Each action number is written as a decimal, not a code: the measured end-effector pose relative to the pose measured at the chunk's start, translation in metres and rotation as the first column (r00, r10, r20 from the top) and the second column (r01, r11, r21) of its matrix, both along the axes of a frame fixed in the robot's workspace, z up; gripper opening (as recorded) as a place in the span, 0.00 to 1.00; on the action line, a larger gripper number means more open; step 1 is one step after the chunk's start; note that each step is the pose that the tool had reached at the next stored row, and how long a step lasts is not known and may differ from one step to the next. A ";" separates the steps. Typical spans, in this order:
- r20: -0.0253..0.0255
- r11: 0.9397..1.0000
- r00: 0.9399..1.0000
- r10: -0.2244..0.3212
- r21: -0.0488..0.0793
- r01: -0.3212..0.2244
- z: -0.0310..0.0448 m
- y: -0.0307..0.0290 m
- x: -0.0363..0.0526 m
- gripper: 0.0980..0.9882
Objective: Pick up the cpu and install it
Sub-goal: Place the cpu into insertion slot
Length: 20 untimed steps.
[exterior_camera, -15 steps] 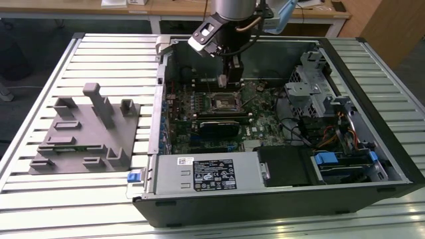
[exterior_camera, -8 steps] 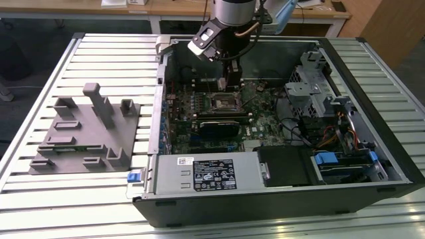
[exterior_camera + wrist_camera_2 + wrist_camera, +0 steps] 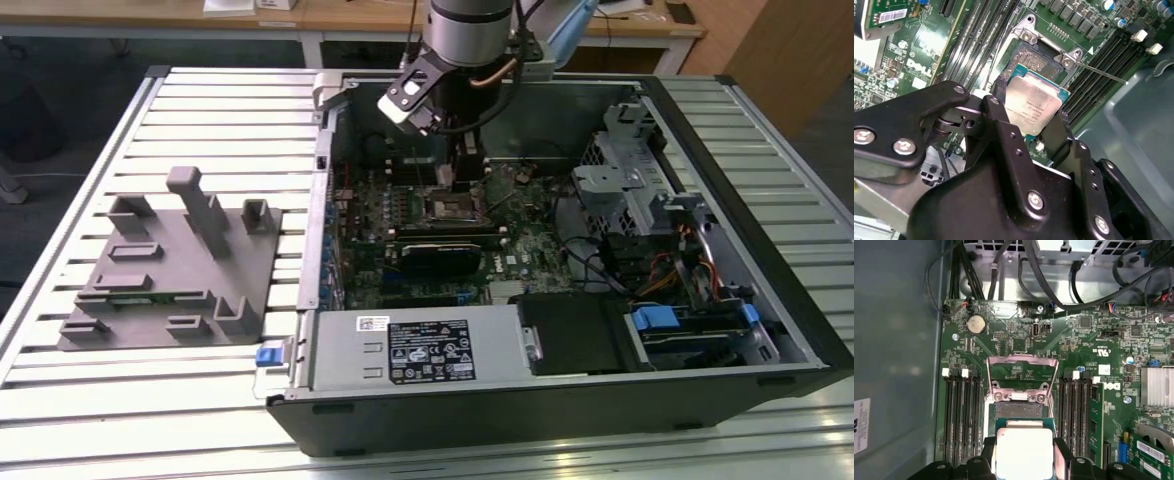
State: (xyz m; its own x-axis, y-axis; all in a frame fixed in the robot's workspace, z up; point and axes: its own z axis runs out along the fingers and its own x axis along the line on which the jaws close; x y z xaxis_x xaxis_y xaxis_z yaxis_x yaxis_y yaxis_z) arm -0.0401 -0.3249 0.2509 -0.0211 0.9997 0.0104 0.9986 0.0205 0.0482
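Your gripper [image 3: 1030,116] is clamped on the cpu [image 3: 1035,102], a black finger [image 3: 999,107] on each of two opposite edges. In both wrist views the chip sits metal face up at the open socket [image 3: 1036,57] of the green motherboard [image 3: 1094,335]; whether it touches, you cannot tell. The computer case [image 3: 747,330] lies on the bench [image 3: 200,100]

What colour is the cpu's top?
The cpu is silver-grey metal with a green rim, clearest in the second wrist view.
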 end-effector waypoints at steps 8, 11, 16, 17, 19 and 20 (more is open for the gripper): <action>0.000 1.000 1.000 0.008 0.000 -0.008 -0.0115 0.0005 0.0006 0.50; 0.000 1.000 1.000 0.008 0.000 -0.008 -0.0168 0.0010 0.0007 0.50; 0.000 1.000 1.000 0.006 0.000 -0.006 -0.0245 0.0034 0.0009 0.50; 0.000 1.000 1.000 0.006 0.000 -0.006 -0.0264 0.0040 0.0010 0.50; 0.000 1.000 1.000 0.005 0.000 -0.005 -0.0300 0.0044 0.0011 0.50; 0.000 1.000 1.000 0.004 0.000 -0.004 -0.0318 0.0045 0.0011 0.50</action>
